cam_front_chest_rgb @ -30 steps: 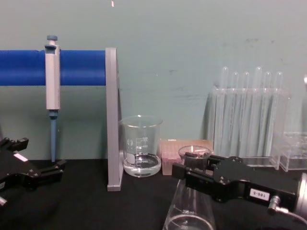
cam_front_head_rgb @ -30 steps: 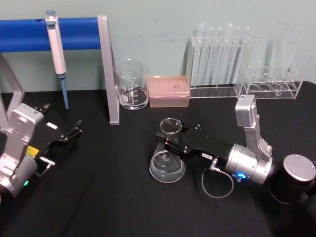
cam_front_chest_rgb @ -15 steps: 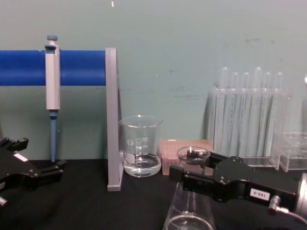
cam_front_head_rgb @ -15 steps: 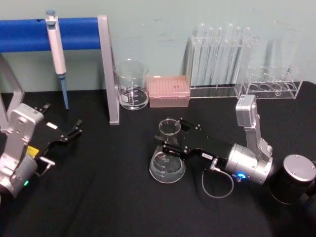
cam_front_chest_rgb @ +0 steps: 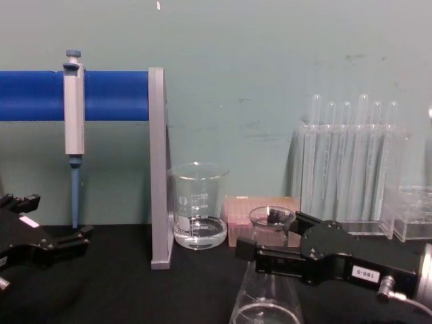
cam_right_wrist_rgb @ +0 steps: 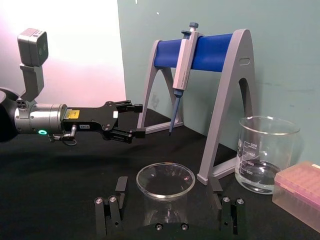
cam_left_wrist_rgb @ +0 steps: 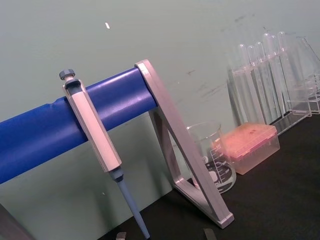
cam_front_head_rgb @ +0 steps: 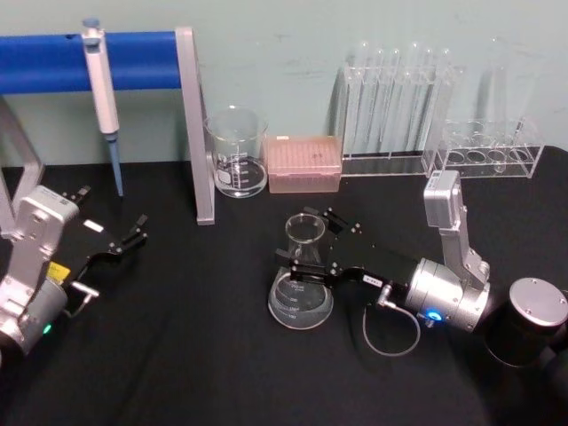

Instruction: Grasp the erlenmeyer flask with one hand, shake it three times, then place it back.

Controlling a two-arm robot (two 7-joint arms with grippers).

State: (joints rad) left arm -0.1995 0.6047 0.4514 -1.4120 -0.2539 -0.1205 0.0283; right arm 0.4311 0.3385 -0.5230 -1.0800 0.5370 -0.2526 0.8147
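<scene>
The erlenmeyer flask (cam_front_head_rgb: 301,300) stands upright on the black table, clear glass with a little liquid in its wide base; its rim shows in the right wrist view (cam_right_wrist_rgb: 165,180) and its neck in the chest view (cam_front_chest_rgb: 271,219). My right gripper (cam_front_head_rgb: 312,241) reaches in from the right at neck height. It is open, one finger on each side of the neck, with a gap to the glass on both sides (cam_right_wrist_rgb: 167,192) (cam_front_chest_rgb: 270,235). My left gripper (cam_front_head_rgb: 124,240) rests open at the table's left, far from the flask (cam_right_wrist_rgb: 130,120) (cam_front_chest_rgb: 67,243).
A blue pipette stand (cam_front_head_rgb: 106,60) with a hanging pipette (cam_front_head_rgb: 102,89) is at the back left. A glass beaker (cam_front_head_rgb: 237,153), a pink tip box (cam_front_head_rgb: 304,163) and two clear test tube racks (cam_front_head_rgb: 395,106) (cam_front_head_rgb: 490,151) line the back wall.
The right gripper's jaws have spread apart off the flask's neck. The flask, held a little tilted before, now stands upright on the table. The left arm has not moved.
</scene>
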